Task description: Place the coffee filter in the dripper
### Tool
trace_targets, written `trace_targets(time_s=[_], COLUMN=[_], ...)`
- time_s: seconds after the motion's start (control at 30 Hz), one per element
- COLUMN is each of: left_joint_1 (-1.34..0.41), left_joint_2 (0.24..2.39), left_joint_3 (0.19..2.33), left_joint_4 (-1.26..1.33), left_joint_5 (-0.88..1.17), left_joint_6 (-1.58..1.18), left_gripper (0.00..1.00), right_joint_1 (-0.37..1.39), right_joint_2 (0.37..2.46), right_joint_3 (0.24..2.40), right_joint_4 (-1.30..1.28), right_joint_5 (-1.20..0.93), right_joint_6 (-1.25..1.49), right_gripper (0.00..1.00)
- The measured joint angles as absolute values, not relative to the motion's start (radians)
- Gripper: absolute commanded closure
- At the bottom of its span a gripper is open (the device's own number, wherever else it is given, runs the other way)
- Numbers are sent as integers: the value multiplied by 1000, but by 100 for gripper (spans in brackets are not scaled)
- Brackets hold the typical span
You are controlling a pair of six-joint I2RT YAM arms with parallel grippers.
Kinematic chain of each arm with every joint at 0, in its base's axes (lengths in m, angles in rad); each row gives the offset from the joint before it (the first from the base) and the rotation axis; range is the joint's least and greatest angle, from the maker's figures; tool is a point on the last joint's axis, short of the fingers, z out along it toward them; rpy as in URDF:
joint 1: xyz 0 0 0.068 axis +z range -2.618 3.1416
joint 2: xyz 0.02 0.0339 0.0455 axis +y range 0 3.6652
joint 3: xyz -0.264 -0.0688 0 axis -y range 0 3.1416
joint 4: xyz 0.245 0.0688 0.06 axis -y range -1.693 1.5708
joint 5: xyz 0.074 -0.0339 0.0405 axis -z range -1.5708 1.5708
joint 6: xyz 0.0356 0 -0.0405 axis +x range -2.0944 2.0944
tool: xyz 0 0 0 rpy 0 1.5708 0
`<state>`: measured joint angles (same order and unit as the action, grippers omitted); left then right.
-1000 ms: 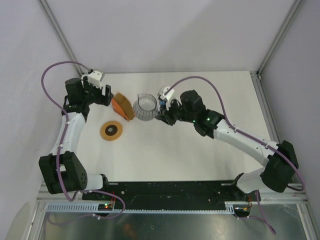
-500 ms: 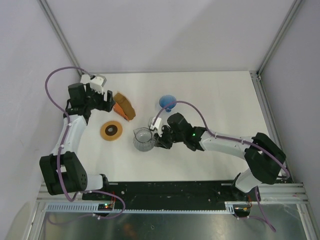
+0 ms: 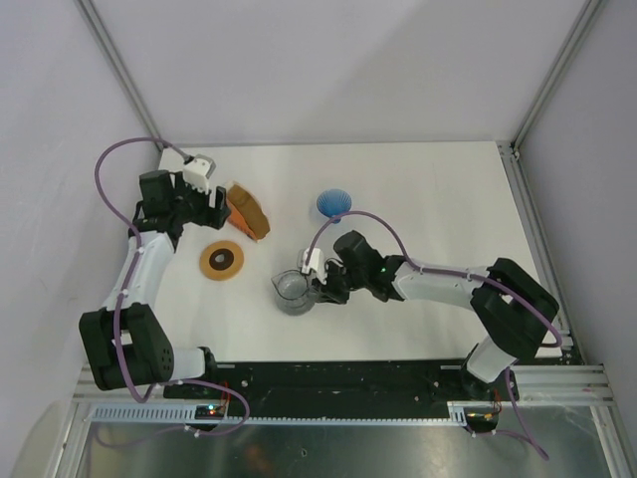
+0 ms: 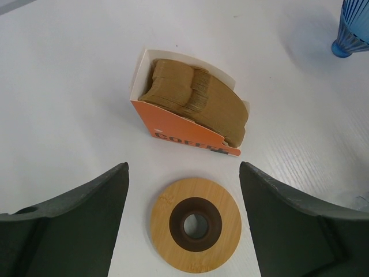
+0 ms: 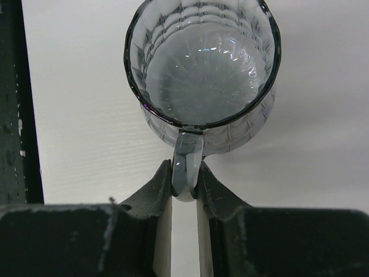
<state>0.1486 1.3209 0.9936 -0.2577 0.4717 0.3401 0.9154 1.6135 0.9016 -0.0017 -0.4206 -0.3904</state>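
Note:
The blue ribbed dripper (image 3: 333, 204) stands at the back centre of the table, empty; its edge shows at the top right of the left wrist view (image 4: 353, 29). No loose coffee filter shows; tan papers sit stacked in the orange packet (image 3: 246, 211) (image 4: 190, 109). My left gripper (image 3: 217, 204) (image 4: 183, 173) is open and empty, hovering beside the packet above the tan ring. My right gripper (image 3: 320, 287) (image 5: 185, 173) is shut on the handle (image 5: 187, 167) of the clear glass carafe (image 3: 294, 291) (image 5: 202, 69), which stands upright.
A round tan-orange ring with a dark centre (image 3: 221, 261) (image 4: 196, 224) lies flat near the packet, left of the carafe. Grey walls and frame posts bound the table (image 3: 448, 199) at the back and sides. The black base rail runs along the near edge.
My right gripper has carried the glass carafe from the back centre near the dripper toward the near middle, leaving the dripper in plain view. The left arm has barely moved.

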Motion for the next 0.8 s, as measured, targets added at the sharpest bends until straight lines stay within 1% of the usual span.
trace_targets(time_s=[0.1, 0.23, 0.37, 0.43, 0.53, 0.6, 0.7, 0.8], left_joint_1=[140, 130, 126, 126, 126, 126, 121, 103], left_joint_2=[1321, 1321, 1319, 1316, 1311, 1307, 1306, 1312], left_joint_3=[993, 983, 960, 941, 912, 889, 857, 837], left_joint_4=[-259, -267, -293, -316, -357, -385, -414, -435], left_joint_5=[469, 466, 460, 449, 434, 419, 401, 372], left_joint_6=[342, 350, 381, 406, 448, 479, 517, 532], left_gripper=[19, 20, 22, 25, 34, 37, 40, 42], right_joint_1=[891, 847, 823, 822, 822, 824, 829, 838], right_joint_2=[1613, 1613, 1613, 1613, 1613, 1614, 1614, 1614], right_joint_3=[902, 902, 902, 904, 904, 904, 904, 904], right_joint_4=[-21, -56, -78, -82, -83, -96, -111, -117], right_joint_5=[-466, -530, -548, -547, -539, -517, -492, -471], right_joint_6=[-433, -503, -567, -593, -618, -628, -634, -637], right_gripper=[100, 94, 84, 77, 64, 58, 54, 50])
